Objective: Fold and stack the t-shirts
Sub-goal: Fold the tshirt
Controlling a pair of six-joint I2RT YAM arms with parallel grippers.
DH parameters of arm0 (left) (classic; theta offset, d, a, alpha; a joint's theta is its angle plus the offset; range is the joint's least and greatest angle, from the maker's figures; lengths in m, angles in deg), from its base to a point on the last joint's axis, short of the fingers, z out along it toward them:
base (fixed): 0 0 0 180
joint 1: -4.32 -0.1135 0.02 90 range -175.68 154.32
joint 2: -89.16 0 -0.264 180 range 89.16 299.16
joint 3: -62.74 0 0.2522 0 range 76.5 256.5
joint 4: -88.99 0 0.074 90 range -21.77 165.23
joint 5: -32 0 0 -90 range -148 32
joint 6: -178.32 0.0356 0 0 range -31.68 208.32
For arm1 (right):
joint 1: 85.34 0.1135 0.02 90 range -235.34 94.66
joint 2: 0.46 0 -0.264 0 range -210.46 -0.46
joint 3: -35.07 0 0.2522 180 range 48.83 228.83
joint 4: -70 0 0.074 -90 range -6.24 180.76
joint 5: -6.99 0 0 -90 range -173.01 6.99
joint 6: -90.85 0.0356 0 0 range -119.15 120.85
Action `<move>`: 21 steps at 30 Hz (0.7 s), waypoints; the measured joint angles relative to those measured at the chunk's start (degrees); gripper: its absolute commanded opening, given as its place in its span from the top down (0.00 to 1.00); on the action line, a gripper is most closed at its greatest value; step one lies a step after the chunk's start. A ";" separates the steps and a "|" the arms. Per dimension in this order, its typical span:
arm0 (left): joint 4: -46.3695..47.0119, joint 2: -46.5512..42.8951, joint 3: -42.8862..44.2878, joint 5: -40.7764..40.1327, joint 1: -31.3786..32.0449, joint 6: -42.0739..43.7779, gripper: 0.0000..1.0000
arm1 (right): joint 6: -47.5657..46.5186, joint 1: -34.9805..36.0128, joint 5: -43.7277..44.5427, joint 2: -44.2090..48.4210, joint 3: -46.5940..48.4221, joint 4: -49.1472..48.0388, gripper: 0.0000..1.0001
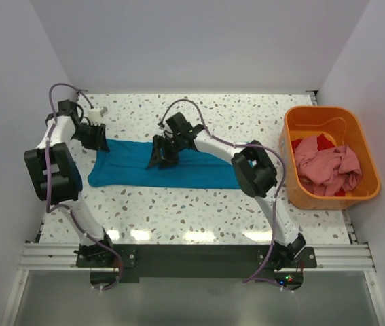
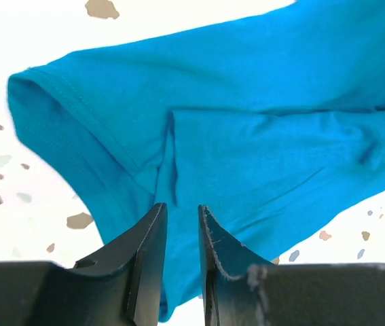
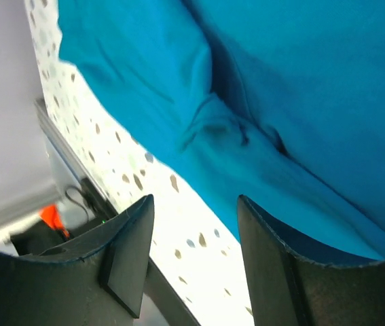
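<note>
The teal-blue t-shirt [image 1: 199,170] lies flattened across the middle of the speckled table, partly folded into a long band. My left gripper [image 1: 98,140] hovers over the shirt's left end. In the left wrist view [image 2: 182,214] its fingers stand a narrow gap apart, with the sleeve and a fold of the shirt [image 2: 260,136] lying below them and nothing pinched. My right gripper [image 1: 159,159] is over the shirt's middle. In the right wrist view [image 3: 195,210] it is wide open and empty above the shirt's edge [image 3: 301,102]. Pink t-shirts [image 1: 328,166] and a red one [image 1: 324,141] lie crumpled in the tub.
The orange plastic tub [image 1: 335,202] stands at the table's right edge. White walls close in the left, back and right sides. A metal rail [image 1: 192,255] runs along the near edge. The small white object [image 1: 97,114] at the back left is the left wrist's camera.
</note>
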 measured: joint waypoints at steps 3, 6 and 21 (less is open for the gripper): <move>1.07 -4.61 -3.13 -1.07 1.33 0.98 0.77 | -9.01 -2.80 -2.69 2.40 1.53 5.40 0.44; 2.54 -7.65 -7.06 -2.80 5.20 0.85 0.84 | -20.26 -6.10 -2.64 4.15 5.79 12.70 0.49; 7.08 -2.32 -14.12 -16.87 15.17 -6.03 1.00 | -57.07 -17.31 20.76 7.28 3.82 35.63 0.67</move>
